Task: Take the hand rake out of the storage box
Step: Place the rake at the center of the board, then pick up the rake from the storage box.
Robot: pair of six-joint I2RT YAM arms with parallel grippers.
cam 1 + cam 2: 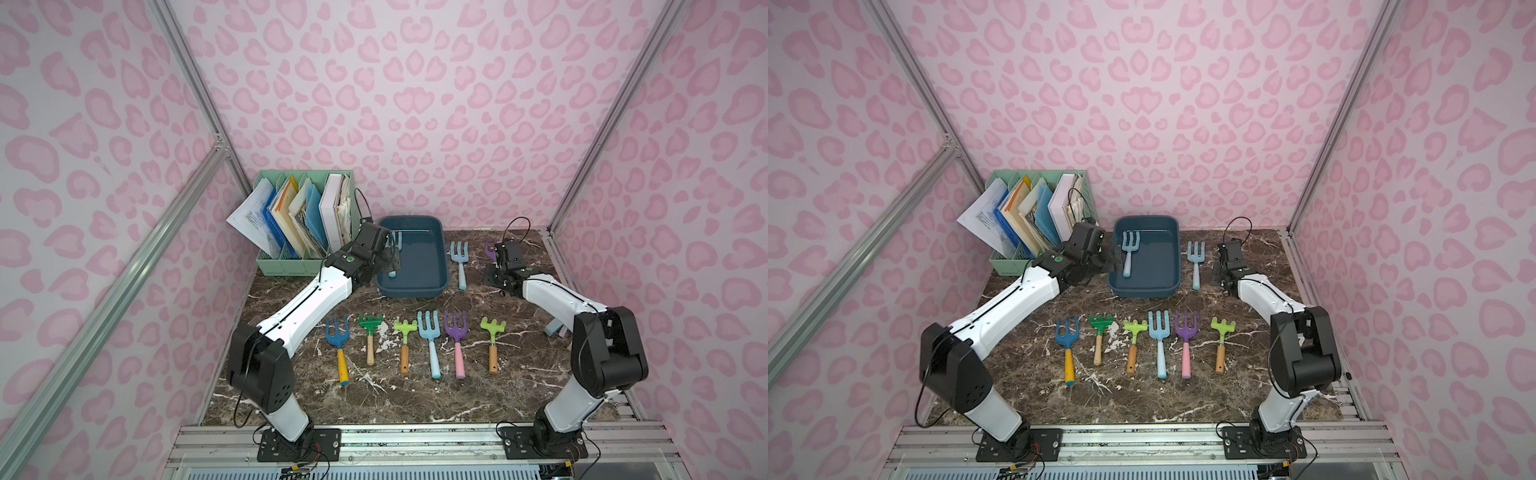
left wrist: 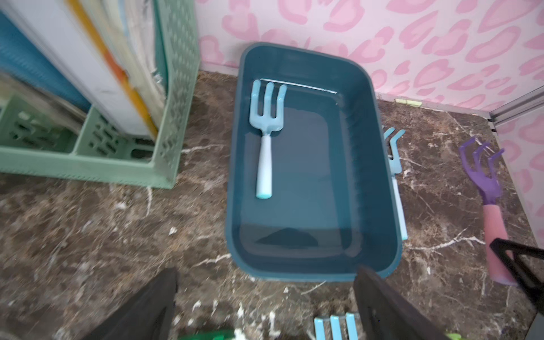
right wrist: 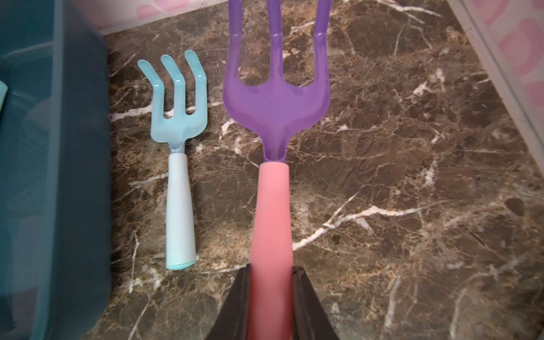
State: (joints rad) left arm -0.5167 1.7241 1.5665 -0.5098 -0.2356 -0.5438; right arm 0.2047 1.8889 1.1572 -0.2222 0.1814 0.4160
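Here the hand rake [image 1: 1127, 253] — pale blue tines, whitish handle — lies flat inside the storage box [image 1: 415, 286], along its left wall, tines toward the far wall and handle end toward the near one. The box sits at the far middle of the marble desk [image 1: 519, 374], just right of a mint-green file rack [image 1: 291, 266] stuffed with papers. The left arm [image 1: 307, 303] reaches in from the near left; its jaws stand spread wide above the box's near-left rim, apart from the rake and holding nothing. A second pale blue rake [image 1: 460, 259] lies on the desk just beside the box's right wall. Farther right, the right arm's [image 1: 557, 295] jaws pinch the pink handle of a purple rake [image 3: 273, 97], tines pointing far — whether it touches the desk I cannot tell. A row of six rakes [image 1: 430, 340] lies across the near middle.
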